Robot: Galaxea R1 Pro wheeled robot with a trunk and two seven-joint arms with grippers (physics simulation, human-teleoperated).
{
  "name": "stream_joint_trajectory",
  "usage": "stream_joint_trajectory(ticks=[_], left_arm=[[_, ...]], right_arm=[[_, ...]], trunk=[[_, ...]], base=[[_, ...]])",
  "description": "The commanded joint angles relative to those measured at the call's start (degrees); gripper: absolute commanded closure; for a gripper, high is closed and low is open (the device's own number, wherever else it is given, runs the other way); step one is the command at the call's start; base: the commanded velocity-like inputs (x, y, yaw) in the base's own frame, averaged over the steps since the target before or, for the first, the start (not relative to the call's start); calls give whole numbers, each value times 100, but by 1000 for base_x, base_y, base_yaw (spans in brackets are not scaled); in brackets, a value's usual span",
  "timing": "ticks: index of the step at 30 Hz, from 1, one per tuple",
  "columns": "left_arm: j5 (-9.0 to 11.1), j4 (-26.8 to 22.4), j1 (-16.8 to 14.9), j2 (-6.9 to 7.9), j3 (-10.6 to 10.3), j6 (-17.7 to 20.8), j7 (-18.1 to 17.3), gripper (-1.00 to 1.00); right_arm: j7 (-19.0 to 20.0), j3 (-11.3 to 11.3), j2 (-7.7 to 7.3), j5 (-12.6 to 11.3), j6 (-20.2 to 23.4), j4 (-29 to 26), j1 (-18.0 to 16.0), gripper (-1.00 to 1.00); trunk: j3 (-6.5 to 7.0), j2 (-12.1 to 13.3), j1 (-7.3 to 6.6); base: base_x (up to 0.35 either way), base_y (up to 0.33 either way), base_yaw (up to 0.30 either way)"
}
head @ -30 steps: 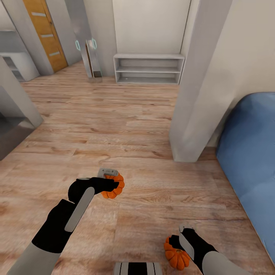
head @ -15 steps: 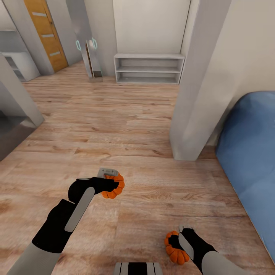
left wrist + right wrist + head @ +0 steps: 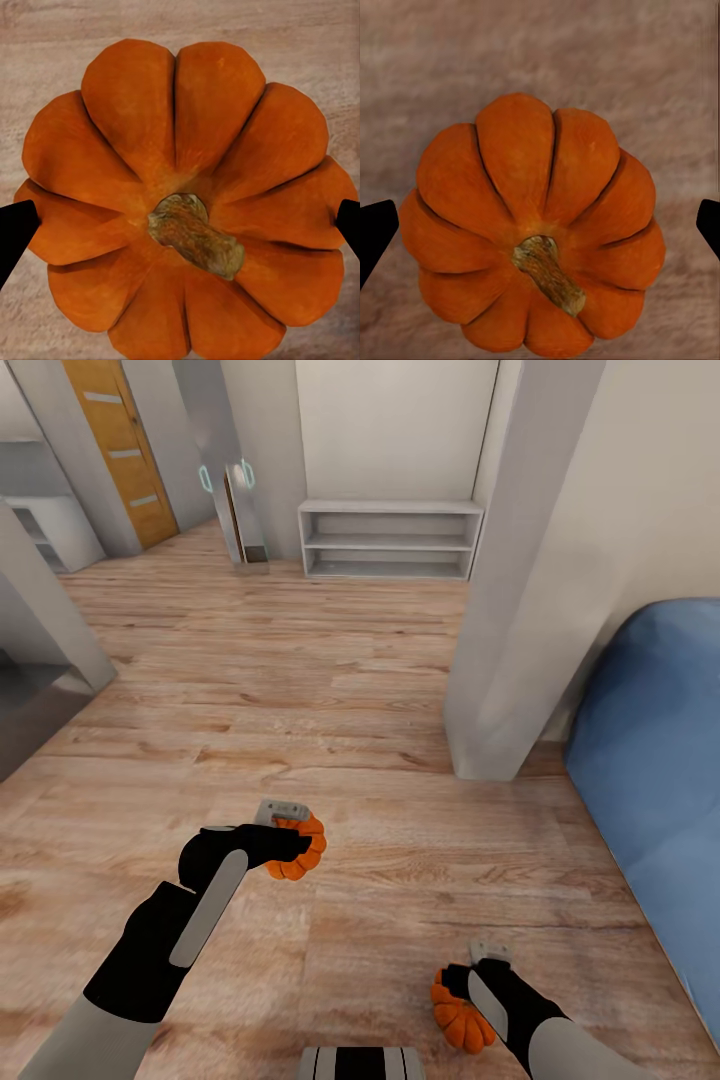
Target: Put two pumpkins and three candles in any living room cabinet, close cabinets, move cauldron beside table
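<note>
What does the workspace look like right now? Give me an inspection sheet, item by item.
Surface: wooden plank floor.
Job's things: left pumpkin and right pumpkin, one at each gripper.
Clutter: nothing seen.
Grippers: left gripper, jaws against both sides of the left pumpkin; right gripper, jaws apart, with a gap to the right pumpkin.
Cables: nothing seen.
Surroundings: white open shelf unit ahead, grey pillar, blue upholstered piece at right, orange door far left.
</note>
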Motion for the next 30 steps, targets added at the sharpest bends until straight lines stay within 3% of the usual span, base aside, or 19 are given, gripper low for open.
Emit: stream_joint_trajectory(ticks=[1, 11, 19, 30], left_arm=[[52, -5, -5, 4, -12, 12, 62, 100], [51, -5, -5, 4, -12, 12, 62, 100], [49, -5, -5, 3, -12, 12, 62, 100], [46, -6, -5, 2, -12, 12, 62, 100]], right_arm=[[-42, 48, -5, -54, 21, -12, -1, -100], [-44, 86, 7, -52, -139, 14, -1, -100], [-44, 345, 11, -45, -250, 208, 1, -100], [-44, 369, 8, -51, -258, 234, -1, -100]], trunk=[[-4, -2, -1], [-4, -2, -1], [-4, -2, -1], [-27, -3, 1]], base=[[0, 0, 0], [0, 0, 0], [0, 0, 0], [0, 0, 0]])
